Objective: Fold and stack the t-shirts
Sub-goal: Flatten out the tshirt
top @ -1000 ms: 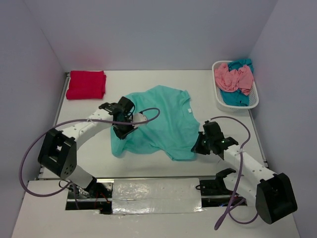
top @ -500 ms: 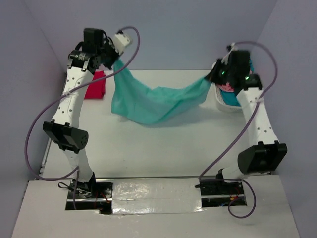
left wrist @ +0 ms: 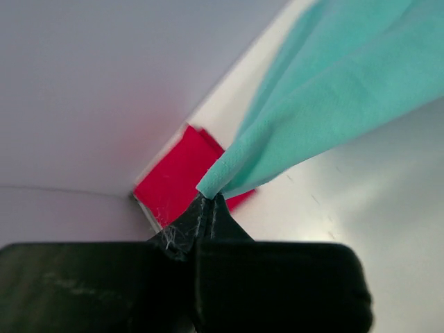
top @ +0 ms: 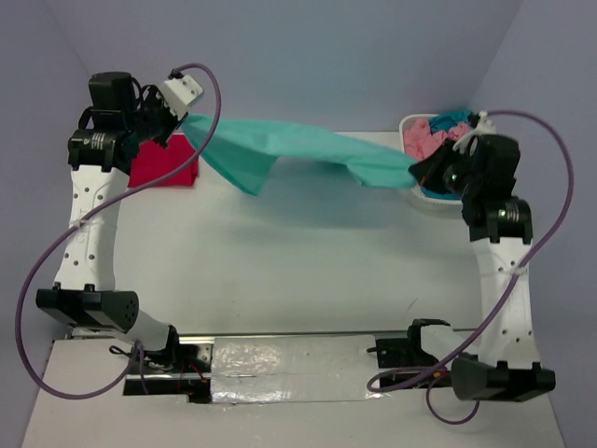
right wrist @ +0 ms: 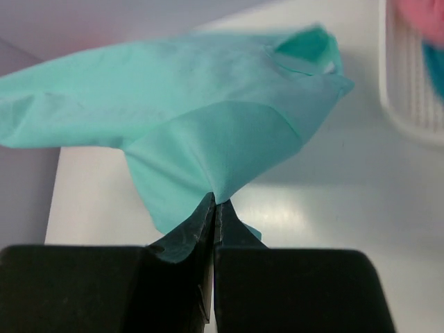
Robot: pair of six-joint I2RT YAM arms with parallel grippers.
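Hanging in the air over the far half of the worktop [top: 280,271], the mint t-shirt [top: 308,147] is pulled out into a long band between the 2 grippers and touches nothing below it. The left gripper [left wrist: 208,202] is raised high near the far left corner, its jaws pressed tight together on a bunched tip of the cloth. The right gripper [right wrist: 214,205] is raised near the far right corner, its jaws likewise closed to a thin line, pinching a fold of the same shirt. From the left grip the cloth runs across and slightly downward to the right one. A loose flap droops below the band nearer the left end. In the right wrist view the collar opening shows at the end of the shirt toward the basket [right wrist: 409,104].

The red t-shirt [top: 168,166] lies folded flat in the far left corner of the worktop, below the left gripper and partly behind it in the top view. The white basket sits in the far right corner, just behind the right gripper. It holds the pink t-shirt [top: 424,142] and the darker teal t-shirt [top: 454,119], both crumpled, the pink one on the side toward the middle of the worktop.
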